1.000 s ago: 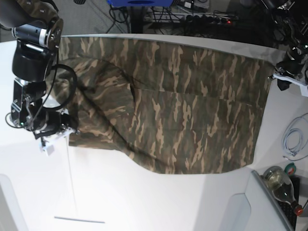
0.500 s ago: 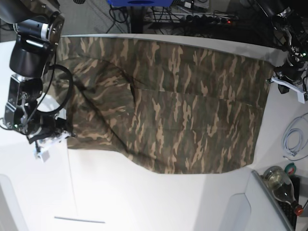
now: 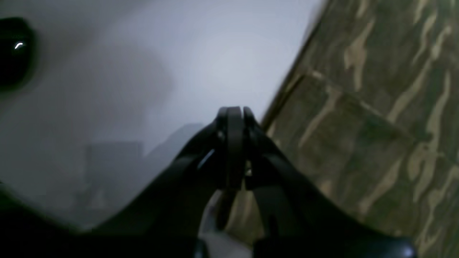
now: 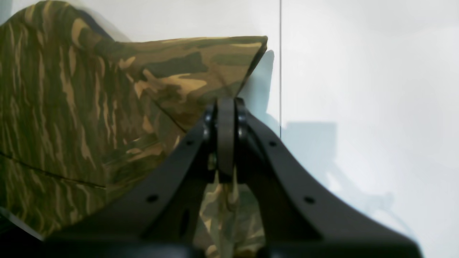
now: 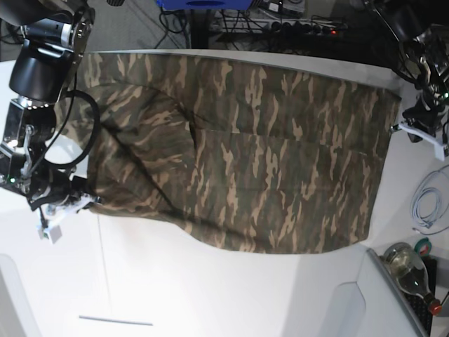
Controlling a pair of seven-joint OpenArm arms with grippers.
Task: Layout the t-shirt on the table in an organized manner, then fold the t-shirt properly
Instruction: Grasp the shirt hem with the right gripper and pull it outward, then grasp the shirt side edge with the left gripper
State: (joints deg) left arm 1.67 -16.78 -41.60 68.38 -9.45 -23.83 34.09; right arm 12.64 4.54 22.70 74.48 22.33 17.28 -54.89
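base overhead, wrists close (sharing t-shirt (image 5: 238, 147))

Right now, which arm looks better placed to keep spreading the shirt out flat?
Probably the right. The right gripper is shut on a corner of the t-shirt, ready to pull outward. The left gripper is shut beside the shirt's edge over the table, holding no cloth.

- The t-shirt (image 5: 238, 154) is spread across the table (image 5: 210, 295), filling its middle and far part in the base view.
- The right gripper (image 5: 70, 200) is found at the shirt's near-left corner, with cloth pinched between its closed jaws.
- The left gripper (image 5: 414, 126) is found at the shirt's far-right edge, jaws together.
- A coiled cable (image 5: 428, 203) lies right of the shirt.
- A bottle (image 5: 410, 270) lies beyond the table's near-right corner.
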